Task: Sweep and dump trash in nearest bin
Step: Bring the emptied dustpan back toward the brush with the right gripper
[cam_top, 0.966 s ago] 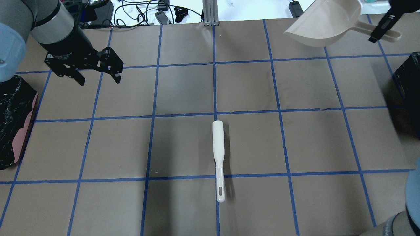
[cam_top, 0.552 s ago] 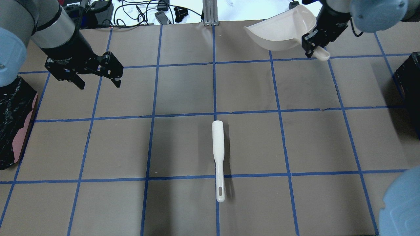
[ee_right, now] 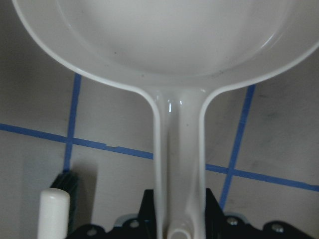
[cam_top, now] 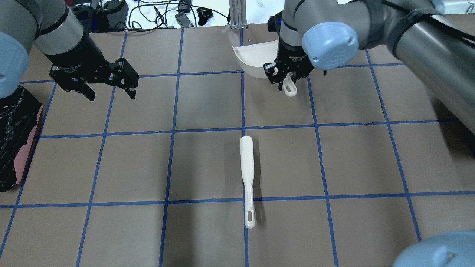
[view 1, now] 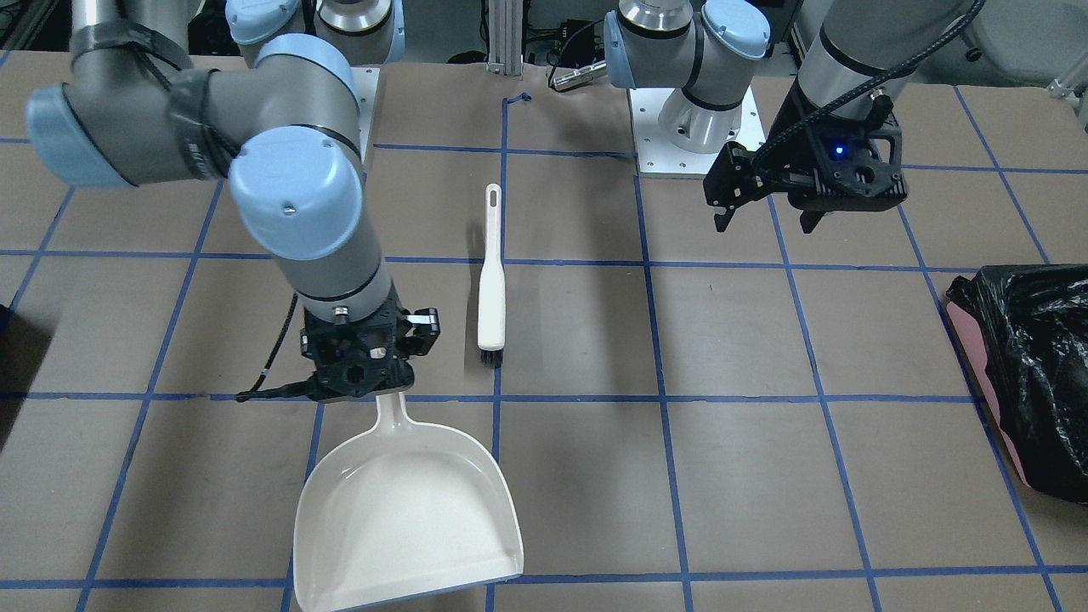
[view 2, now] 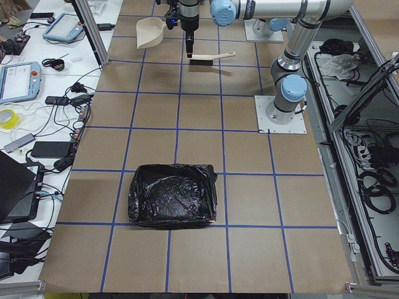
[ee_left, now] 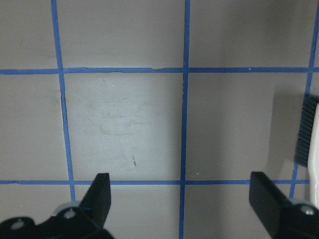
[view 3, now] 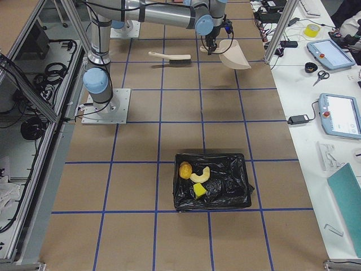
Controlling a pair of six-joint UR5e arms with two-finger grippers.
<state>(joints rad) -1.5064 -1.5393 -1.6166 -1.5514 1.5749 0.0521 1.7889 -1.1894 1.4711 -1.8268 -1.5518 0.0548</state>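
A: Quick, what is the right hand [view 1: 380, 387] doing?
B: It's clenched on the handle of the white dustpan [view 1: 408, 518], with the pan's mouth pointing away from the robot's base. I can't tell if the pan touches the tabletop [cam_top: 352, 159].
A: And the left hand [cam_top: 111, 92]?
B: Released, fingers spread wide, gripping nothing. It hovers over the tabletop, well apart from the dustpan.
A: Brush?
B: The brush [cam_top: 246, 167] lies flat along a blue tape line, bristles away from the robot, just beside the right hand.
A: Where's the trash [view 3: 197, 176]?
B: In the bin [view 3: 237, 169] at the robot's right end, on its black liner. The roll [view 3: 185, 169], croissant [view 3: 202, 174] and sponge block [view 3: 199, 191] sit close together.
A: The other end?
B: A pink bin [view 1: 969, 336] with a crinkled black bag.
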